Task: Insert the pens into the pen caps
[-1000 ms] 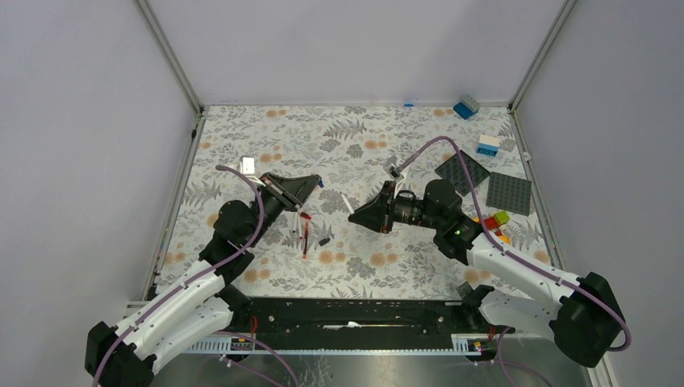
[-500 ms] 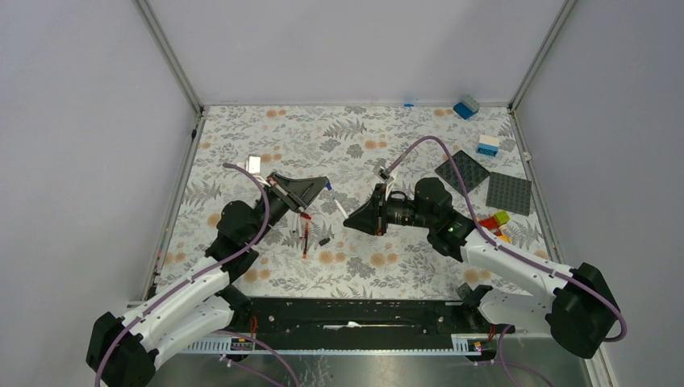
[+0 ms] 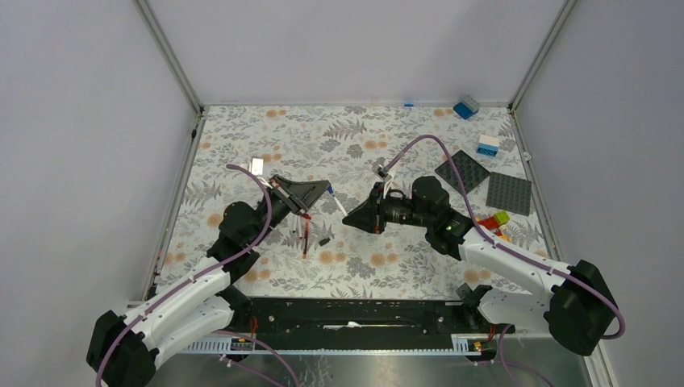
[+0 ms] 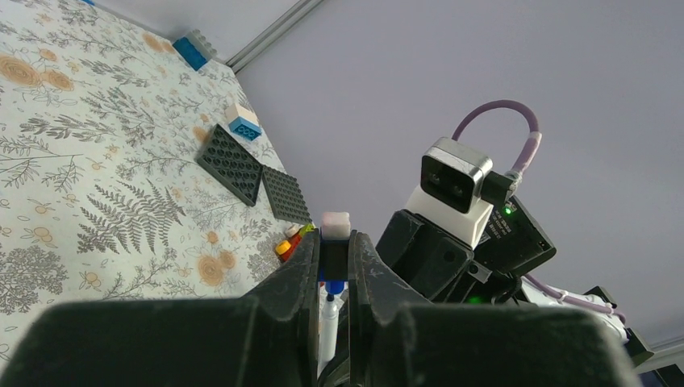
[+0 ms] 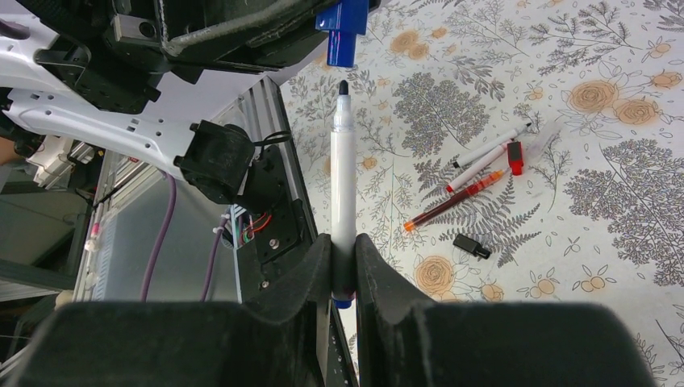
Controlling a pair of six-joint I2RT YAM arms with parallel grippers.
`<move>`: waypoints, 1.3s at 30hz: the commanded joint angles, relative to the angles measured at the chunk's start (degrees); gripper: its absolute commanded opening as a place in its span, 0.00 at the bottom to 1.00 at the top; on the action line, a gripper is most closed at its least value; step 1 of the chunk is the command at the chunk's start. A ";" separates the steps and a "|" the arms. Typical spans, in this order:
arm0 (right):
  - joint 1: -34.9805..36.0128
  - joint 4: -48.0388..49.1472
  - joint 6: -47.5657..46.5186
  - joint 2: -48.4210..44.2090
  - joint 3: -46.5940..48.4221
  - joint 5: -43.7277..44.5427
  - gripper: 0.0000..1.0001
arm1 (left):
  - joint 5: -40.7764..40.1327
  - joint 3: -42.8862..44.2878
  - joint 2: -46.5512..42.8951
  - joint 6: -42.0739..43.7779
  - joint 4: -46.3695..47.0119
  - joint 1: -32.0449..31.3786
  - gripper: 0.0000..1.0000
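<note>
— What stands over the floral table [image 3: 403,129]?

— Both arms meet above its middle. The right gripper [image 5: 343,242] pinches a white pen [image 5: 342,177] by its lower barrel, with the black tip aimed at the left gripper [image 4: 333,250].

— And that one?

— Its jaws clamp a blue cap [image 5: 345,28], just beyond the tip and not touching it. Loose pens [image 5: 456,197] and a black cap [image 5: 471,247] lie on the table.

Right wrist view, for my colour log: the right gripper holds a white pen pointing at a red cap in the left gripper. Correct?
No. The cap in the left gripper is blue, not red; the right wrist view shows it. The right gripper does hold a white pen pointing at it.
</note>
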 commanded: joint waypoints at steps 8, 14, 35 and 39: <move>0.68 0.60 -1.63 -0.96 2.17 2.59 0.00 | 2.41 0.54 1.26 -0.08 3.15 0.28 0.00; 0.75 0.20 -1.93 -0.39 2.62 3.11 0.00 | 2.59 0.32 1.17 -0.13 3.30 0.28 0.00; 0.83 0.46 -2.04 0.57 4.28 4.78 0.00 | 3.80 -1.08 2.75 -1.84 5.84 0.20 0.00; 0.81 0.59 -1.88 1.21 4.80 5.23 0.00 | 3.97 -1.41 2.82 -2.08 6.10 0.20 0.00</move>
